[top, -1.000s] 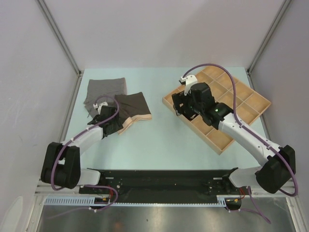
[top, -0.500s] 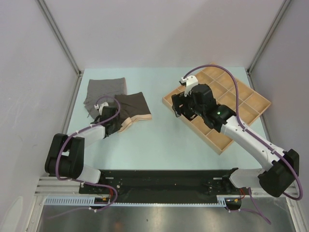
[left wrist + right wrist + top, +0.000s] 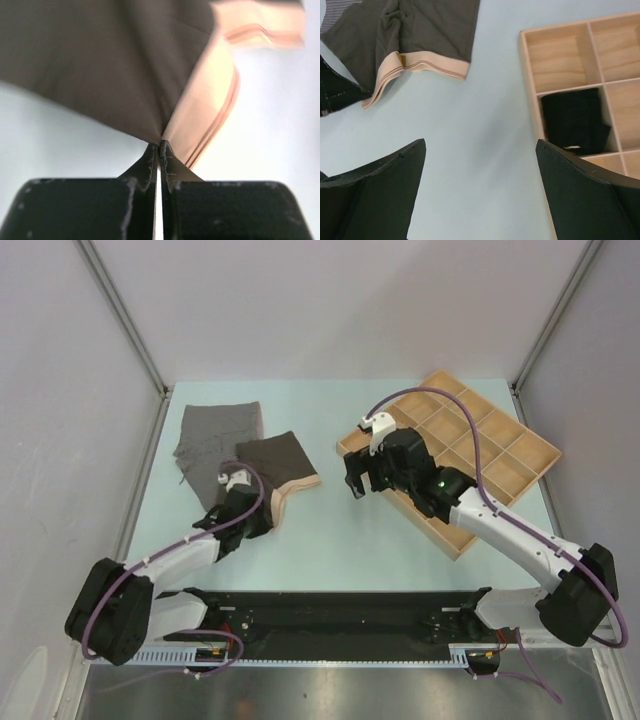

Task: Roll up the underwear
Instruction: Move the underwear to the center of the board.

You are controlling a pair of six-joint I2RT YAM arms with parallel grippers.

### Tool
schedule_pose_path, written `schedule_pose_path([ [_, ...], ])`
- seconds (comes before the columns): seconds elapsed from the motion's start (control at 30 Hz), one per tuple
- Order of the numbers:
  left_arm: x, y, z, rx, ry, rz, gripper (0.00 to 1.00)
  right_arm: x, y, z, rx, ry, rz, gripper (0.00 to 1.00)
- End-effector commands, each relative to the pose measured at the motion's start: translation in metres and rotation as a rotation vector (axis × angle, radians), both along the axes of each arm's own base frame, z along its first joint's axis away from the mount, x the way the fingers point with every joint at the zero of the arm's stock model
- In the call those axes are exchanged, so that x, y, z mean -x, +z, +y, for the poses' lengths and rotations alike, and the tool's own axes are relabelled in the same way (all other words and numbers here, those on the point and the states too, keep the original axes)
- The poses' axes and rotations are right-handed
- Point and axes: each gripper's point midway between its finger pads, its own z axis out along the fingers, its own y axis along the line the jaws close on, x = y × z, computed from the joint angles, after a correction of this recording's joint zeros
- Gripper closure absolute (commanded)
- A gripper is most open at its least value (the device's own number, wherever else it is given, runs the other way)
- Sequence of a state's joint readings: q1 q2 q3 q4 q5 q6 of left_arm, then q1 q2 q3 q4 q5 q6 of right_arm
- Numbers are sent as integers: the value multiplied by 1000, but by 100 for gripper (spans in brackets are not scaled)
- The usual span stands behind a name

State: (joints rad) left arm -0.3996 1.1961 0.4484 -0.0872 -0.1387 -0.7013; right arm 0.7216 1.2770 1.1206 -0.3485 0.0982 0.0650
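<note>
Badly blurred — brown underwear, left hand

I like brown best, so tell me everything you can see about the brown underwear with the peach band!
The dark brown cloth underwear looks soft, with a peach waistband carrying thin stripes. It lies mostly flat on the pale green table, next to the grey cloth underwear. The left gripper is shut on one corner by the band, bunching the cloth there.
</note>
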Motion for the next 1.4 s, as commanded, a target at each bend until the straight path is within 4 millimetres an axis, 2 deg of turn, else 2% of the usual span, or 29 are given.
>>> schedule_pose_path([
  [0.0,19,13,-37,84,-46,-20,100,12,-18,17,-43,25,44,5],
  [0.17,45,19,-88,124,-173,-15,100,35,-44,30,-71,69,128,5],
  [0.2,56,16,-100,124,-205,3,100,40,-53,28,-77,61,153,5],
  [0.37,81,24,-146,173,-303,9,99,57,-76,22,-94,25,231,6],
  [0.43,87,23,-154,179,-325,18,99,64,-90,16,-88,6,264,6],
  [0.5,93,25,-160,183,-346,21,91,69,-96,16,-94,8,276,7],
  [0.53,94,29,-161,189,-353,15,74,76,-101,16,-95,22,290,7],
  [0.57,94,31,-161,188,-360,10,66,78,-104,17,-90,31,291,8],
  [0.63,97,33,-154,170,-359,10,46,85,-105,23,-83,72,281,9],
  [0.67,96,41,-151,177,-354,-9,28,87,-105,24,-72,94,267,8],
  [0.73,97,40,-132,119,-320,-8,13,92,-105,32,-60,138,244,10],
  [0.83,99,52,-109,82,-282,-36,5,107,-104,51,-57,260,220,12],
  [0.93,91,53,-79,41,-201,-52,2,118,-109,73,-29,363,191,15],
  [0.97,92,46,-71,37,-196,-29,2,128,-112,83,-13,410,182,17],
  [1.0,84,48,-59,52,-143,-33,2,129,-117,91,18,447,172,19],
  [1.03,82,45,-52,55,-125,-30,2,133,-122,97,41,473,166,24],
  [1.1,78,43,-37,56,-76,-35,1,140,-129,108,90,528,138,29],
  [1.13,76,49,-34,75,-65,-57,1,140,-139,115,123,540,145,33],
  [1.23,75,46,-24,108,-35,-55,2,141,-158,122,185,551,150,37],
  [1.37,82,32,-11,106,1,-18,6,135,-175,124,259,544,128,40],
])
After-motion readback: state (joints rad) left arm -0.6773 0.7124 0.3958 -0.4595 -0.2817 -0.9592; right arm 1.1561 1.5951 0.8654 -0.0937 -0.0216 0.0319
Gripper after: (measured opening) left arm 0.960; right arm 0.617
